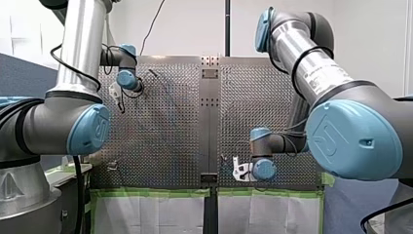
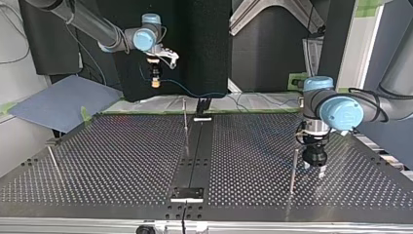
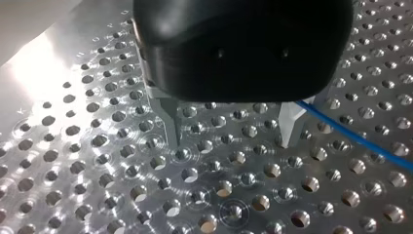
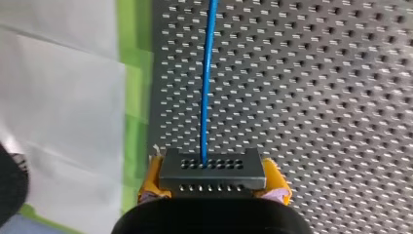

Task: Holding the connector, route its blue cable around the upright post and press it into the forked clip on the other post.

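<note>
In the right wrist view my right gripper [image 4: 213,183] has its yellow pads shut on a dark grey connector [image 4: 213,170]. The blue cable [image 4: 207,87] runs straight ahead from the connector over the perforated table. In the top view that gripper [image 2: 155,80] hangs high above the far edge, and the cable [image 2: 187,92] trails towards the middle. My left gripper [image 2: 315,165] stands low over the table beside a thin upright post [image 2: 293,170]. Its metal fingers [image 3: 171,122] are open with nothing between them, and the cable [image 3: 355,136] passes just outside one finger. I cannot make out a forked clip.
Another thin post [image 2: 185,119] rises near the table's dark centre strip [image 2: 195,161], and a third post [image 2: 52,161] stands at the top view's left. Green tape and white sheet [image 4: 73,97] border the table beside the right gripper.
</note>
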You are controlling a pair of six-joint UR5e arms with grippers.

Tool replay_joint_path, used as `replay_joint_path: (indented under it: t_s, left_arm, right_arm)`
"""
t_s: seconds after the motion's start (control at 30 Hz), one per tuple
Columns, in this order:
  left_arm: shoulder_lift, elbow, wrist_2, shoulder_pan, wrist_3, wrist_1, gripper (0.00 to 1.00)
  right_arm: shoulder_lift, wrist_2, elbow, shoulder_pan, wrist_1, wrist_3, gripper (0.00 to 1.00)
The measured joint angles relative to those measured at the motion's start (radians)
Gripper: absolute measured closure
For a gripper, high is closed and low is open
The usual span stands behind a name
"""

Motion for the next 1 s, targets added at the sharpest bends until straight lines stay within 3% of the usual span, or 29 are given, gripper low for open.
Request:
replay_joint_path:
  t_s: [0.43,0.77,1.0]
  left_arm:
    - [0.000,0.000,-0.009,-0.009,-0.064,-0.037,0.00]
    - [0.000,0.000,-0.017,-0.025,-0.089,-0.102,0.00]
    - [0.021,-0.021,-0.044,-0.030,-0.113,-0.104,0.00]
  right_arm:
    - [-0.111,-0.001,0.025,-0.001,-0.015,-0.011,1.00]
    - [-0.108,-0.001,0.044,-0.004,-0.049,-0.009,1.00]
    - [-0.107,-0.001,0.045,-0.005,-0.055,-0.007,1.00]
